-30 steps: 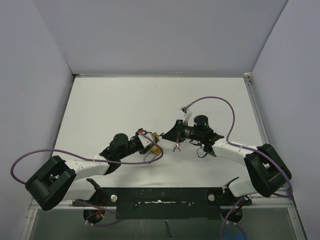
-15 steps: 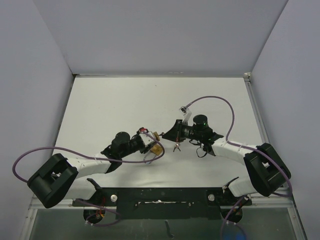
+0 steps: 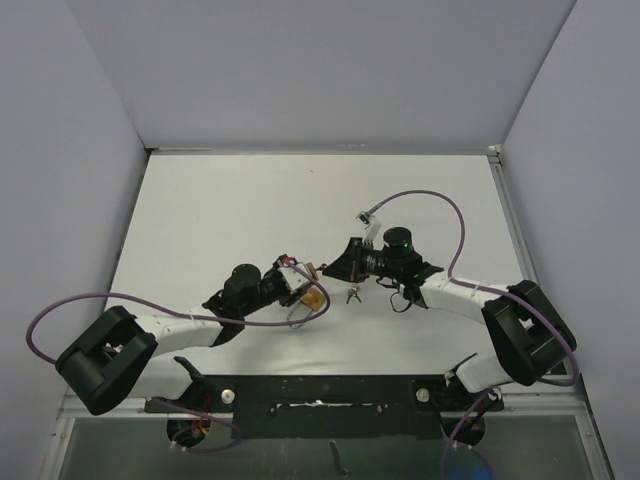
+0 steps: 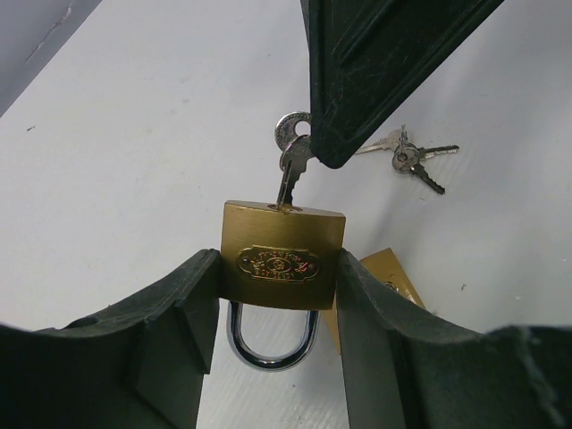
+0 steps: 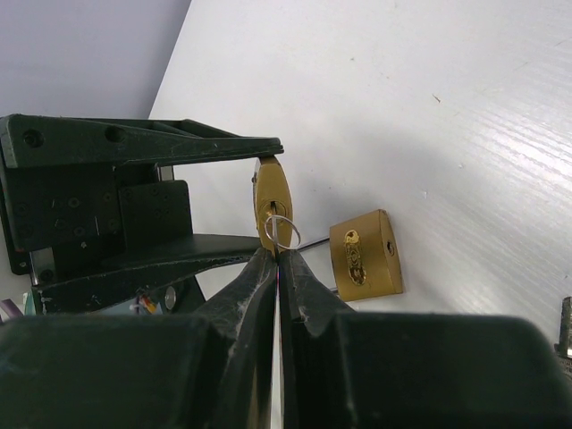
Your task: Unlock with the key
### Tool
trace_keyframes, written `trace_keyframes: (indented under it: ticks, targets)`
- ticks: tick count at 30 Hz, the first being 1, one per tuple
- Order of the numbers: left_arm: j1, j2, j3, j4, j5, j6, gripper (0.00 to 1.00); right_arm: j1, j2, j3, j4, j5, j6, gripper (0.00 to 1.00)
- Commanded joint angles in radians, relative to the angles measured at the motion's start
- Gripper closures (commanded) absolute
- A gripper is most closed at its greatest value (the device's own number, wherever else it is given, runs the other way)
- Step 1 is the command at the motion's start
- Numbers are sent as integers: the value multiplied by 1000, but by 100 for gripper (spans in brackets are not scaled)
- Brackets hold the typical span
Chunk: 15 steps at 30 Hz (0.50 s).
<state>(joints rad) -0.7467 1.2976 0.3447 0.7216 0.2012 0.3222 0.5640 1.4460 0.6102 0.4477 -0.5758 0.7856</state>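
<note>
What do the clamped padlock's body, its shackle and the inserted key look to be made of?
The padlock body looks like brass: satin yellow-gold faces with a stamped oval label. The shackle is probably chromed or polished steel, mirror-bright silver. The key is silvery metal, perhaps nickel-plated, with a duller shine; the exact alloy cannot be told.
</note>
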Motion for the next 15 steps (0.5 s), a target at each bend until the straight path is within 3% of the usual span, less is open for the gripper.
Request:
trace_keyframes:
  ticks: [1, 15]
  targets:
    - [-37, -15, 50, 236, 69, 28, 100, 32, 15, 42, 28, -69, 2, 100]
    - [-39, -23, 58, 212, 87, 45, 100, 34, 20, 68, 1, -94, -11, 100]
